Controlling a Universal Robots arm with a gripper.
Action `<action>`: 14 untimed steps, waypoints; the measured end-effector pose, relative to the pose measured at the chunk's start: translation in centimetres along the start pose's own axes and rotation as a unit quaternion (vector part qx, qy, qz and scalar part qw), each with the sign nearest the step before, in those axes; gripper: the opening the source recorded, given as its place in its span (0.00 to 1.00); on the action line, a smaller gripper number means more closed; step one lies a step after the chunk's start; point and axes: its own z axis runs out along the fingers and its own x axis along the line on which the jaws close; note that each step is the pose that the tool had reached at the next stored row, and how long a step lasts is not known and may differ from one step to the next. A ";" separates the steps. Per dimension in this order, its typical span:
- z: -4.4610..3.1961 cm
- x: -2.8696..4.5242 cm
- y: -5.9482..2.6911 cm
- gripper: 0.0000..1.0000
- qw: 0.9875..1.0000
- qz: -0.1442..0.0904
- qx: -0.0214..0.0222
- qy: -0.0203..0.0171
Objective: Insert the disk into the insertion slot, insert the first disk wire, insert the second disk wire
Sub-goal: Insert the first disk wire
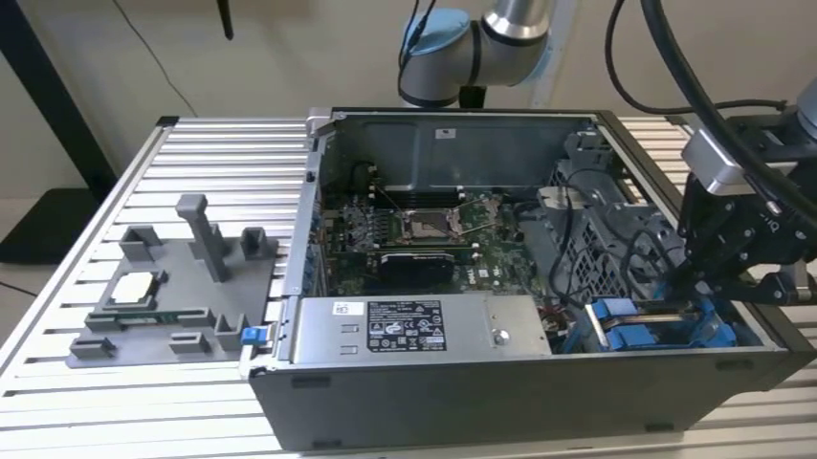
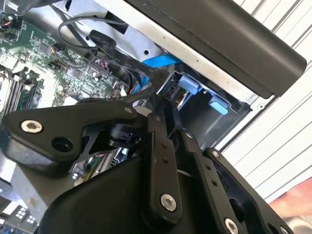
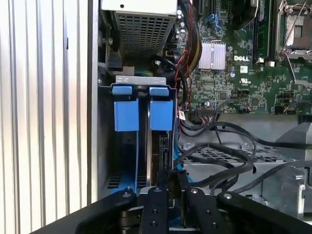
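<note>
We show the flat grey hard disk [image 3: 161, 151] standing on edge within the grey sheet-metal insertion slot [image 3: 140, 79], its long axis running away from the black gripper [image 3: 173, 178], whose grip we cannot tell.

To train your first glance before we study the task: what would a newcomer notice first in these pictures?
An open computer case lies on the slatted table, its green motherboard bare in the middle. At the exterior view's right the black gripper sits at the insertion slot, whose bright blue tabs stand out in the first wrist view.
</note>
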 end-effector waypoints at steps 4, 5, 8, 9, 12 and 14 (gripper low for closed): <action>0.11 0.18 -0.01 0.00 1.000 0.000 0.000 0.000; 0.13 0.19 -0.01 0.00 1.000 0.000 0.000 0.000; 0.24 0.22 -0.01 0.00 1.000 0.000 0.000 0.000; 0.27 0.22 -0.01 0.00 1.000 0.000 0.000 -0.001; 0.39 0.23 -0.01 0.00 1.000 0.000 0.000 -0.002; 0.45 0.24 -0.02 0.00 1.000 -0.001 0.000 -0.004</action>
